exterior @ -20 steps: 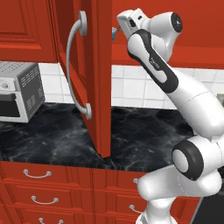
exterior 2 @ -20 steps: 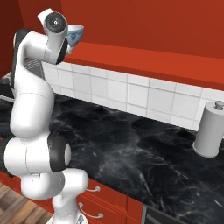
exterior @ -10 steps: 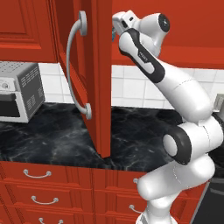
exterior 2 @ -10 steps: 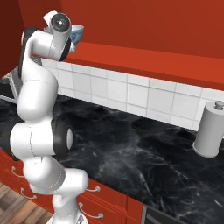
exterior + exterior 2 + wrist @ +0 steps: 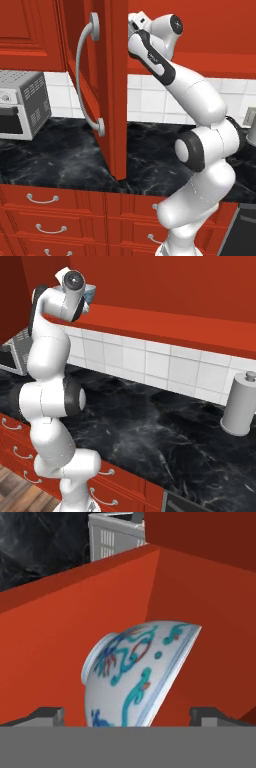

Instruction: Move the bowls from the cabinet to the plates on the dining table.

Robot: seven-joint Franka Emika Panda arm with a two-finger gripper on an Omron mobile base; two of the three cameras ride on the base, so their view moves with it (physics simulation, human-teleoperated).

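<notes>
My gripper (image 5: 127, 714) is open inside the red cabinet (image 5: 107, 75), its fingertips (image 5: 47, 714) standing either side of a bowl (image 5: 135, 672) without touching it. The bowl is glossy white with teal, blue and red painted figures. It rests on the cabinet's red shelf (image 5: 50, 637) and looks tilted in the hand view. In the right base view the bowl (image 5: 90, 292) peeks out from behind my hand, up at the cabinet (image 5: 150, 321) shelf. The cabinet door stands swung open towards me. The plates and the dining table are out of view.
Below the cabinet runs a black marble counter (image 5: 60, 155) with red drawers under it. A grey toaster oven (image 5: 22, 102) stands at its left. A paper towel roll (image 5: 240, 403) stands at the right, by the tiled wall. The open door's edge is close beside my arm.
The arm has stretched up and to the left, carrying the hand deeper into the cabinet towards the bowl. The jaws have stayed open.
</notes>
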